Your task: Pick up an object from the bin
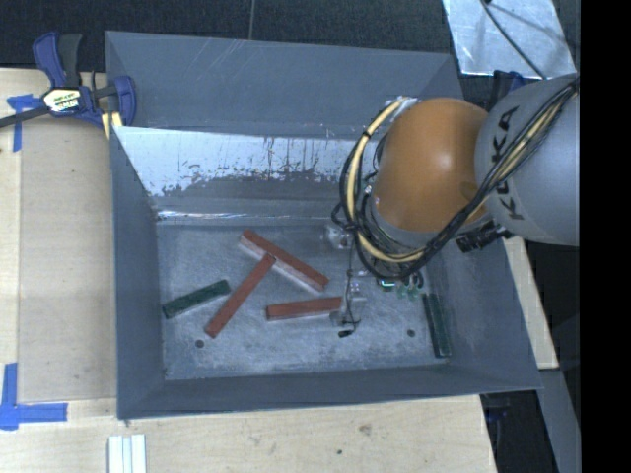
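Observation:
My gripper [350, 308] hangs low over the bin floor, just right of centre, under the orange dome. Its tip is at the right end of a short red-brown stick [304, 309] that lies flat and nearly level. I cannot make out whether it touches that stick. Up and to the left, a longer red-brown stick [284, 258] runs diagonally, with a pale strip along its lower side. Another red-brown stick [240, 295] slants down to the left from it.
A dark green stick [195, 299] lies near the bin's left wall. A dark stick [436, 325] lies along the right wall, close to the arm. The arm and its cables cover the bin's upper right part.

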{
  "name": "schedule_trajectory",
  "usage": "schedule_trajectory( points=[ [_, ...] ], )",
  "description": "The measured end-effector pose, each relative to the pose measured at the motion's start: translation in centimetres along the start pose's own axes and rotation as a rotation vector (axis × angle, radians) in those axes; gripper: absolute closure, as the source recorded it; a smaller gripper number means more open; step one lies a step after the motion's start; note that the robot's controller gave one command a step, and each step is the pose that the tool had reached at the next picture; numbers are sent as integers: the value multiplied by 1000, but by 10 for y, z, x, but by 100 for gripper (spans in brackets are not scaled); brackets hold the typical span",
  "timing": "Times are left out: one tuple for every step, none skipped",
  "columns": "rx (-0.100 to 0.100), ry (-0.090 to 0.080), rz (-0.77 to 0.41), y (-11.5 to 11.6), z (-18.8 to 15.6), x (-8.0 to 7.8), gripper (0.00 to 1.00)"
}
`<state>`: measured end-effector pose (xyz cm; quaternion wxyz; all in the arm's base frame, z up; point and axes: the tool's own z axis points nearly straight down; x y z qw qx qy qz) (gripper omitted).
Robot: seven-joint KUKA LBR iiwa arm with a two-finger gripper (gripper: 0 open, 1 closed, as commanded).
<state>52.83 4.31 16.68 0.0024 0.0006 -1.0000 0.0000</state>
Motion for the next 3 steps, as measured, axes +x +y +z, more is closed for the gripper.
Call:
schedule_trajectory(
  points=[
    [1,-1,18,-32,101,-12,0],
    [-1,-10,17,-30,96,-14,100],
    [1,-13,-195,-31,-61,-40,100]
  ],
)
